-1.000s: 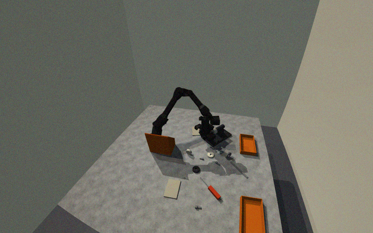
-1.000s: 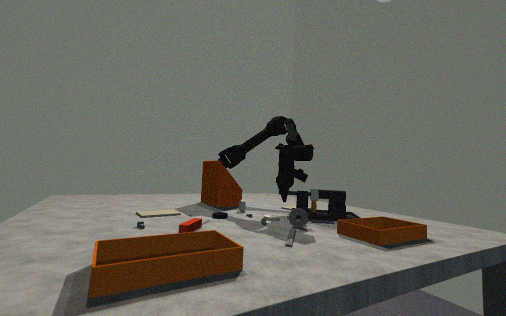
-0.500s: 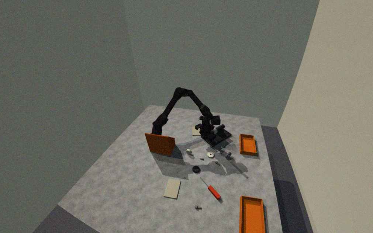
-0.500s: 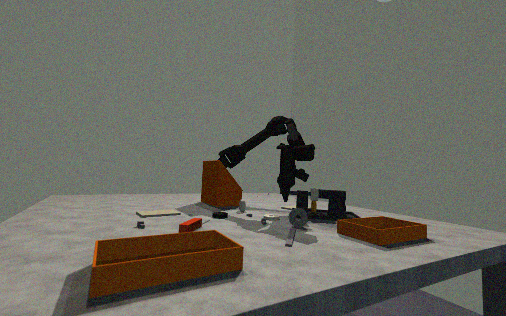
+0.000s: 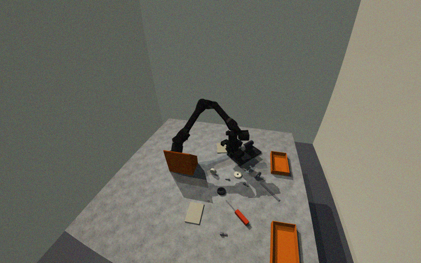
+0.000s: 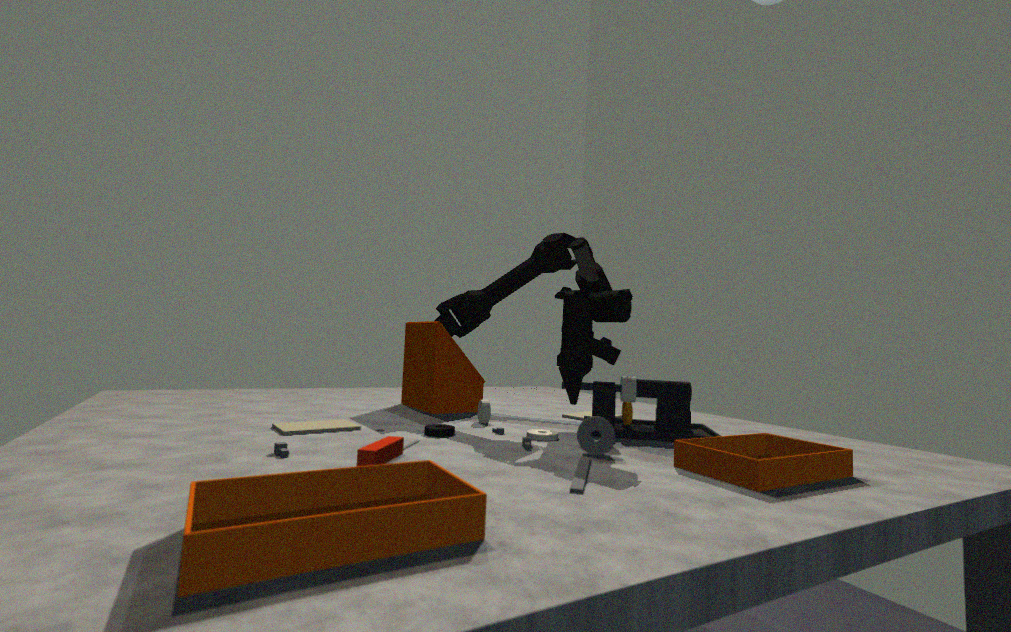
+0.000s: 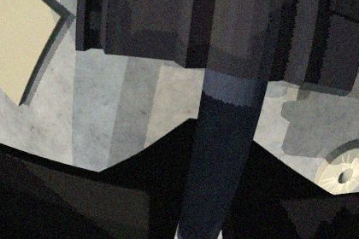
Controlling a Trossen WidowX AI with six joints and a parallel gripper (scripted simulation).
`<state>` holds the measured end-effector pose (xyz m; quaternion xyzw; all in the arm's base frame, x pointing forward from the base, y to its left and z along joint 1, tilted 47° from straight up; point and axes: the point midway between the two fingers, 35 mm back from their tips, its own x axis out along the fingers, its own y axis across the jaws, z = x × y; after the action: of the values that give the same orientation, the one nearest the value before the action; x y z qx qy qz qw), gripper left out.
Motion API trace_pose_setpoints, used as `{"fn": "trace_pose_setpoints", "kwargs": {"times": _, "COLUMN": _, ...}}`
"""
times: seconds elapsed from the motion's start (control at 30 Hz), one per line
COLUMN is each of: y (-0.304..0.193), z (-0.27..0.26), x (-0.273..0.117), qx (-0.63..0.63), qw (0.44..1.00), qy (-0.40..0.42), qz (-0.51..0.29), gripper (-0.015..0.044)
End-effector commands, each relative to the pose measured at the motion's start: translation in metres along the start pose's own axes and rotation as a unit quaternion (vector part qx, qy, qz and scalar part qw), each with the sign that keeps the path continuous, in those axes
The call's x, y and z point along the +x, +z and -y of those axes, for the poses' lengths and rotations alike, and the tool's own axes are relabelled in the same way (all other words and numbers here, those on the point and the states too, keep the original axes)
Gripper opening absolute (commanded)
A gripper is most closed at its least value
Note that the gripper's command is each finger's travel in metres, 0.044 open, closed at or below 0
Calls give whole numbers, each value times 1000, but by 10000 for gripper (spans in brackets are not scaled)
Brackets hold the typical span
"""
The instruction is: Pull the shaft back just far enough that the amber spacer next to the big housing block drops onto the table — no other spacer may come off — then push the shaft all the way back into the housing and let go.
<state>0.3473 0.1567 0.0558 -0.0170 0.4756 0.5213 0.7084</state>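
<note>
The shaft is a dark rod running level through the near post. My gripper is shut on its free end, outside the post. The big dark housing block stands on a black base plate, with a thick dark cylinder at its top. A pale spacer sits at shaft height between post and block. The amber spacer shows directly below it, near the base; whether it touches the base cannot be told. My arm hides part of the fixture in the top view.
A grey disc, a pale ring and a flat bar lie near the fixture. A red-handled screwdriver lies farther off. Orange trays stand at one side, an orange wedge by the arm's base.
</note>
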Motion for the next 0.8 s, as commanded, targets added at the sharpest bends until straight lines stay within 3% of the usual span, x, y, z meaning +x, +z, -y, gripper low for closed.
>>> {"fn": "trace_pose_setpoints", "kwargs": {"times": 0.0, "y": 5, "z": -1, "x": -1, "qx": 0, "qw": 1000, "qy": 2, "qz": 5, "gripper": 0}}
{"fn": "trace_pose_setpoints", "kwargs": {"times": 0.77, "y": 12, "z": -1, "x": -1, "qx": -1, "qw": 1000, "qy": 2, "qz": 5, "gripper": 0}}
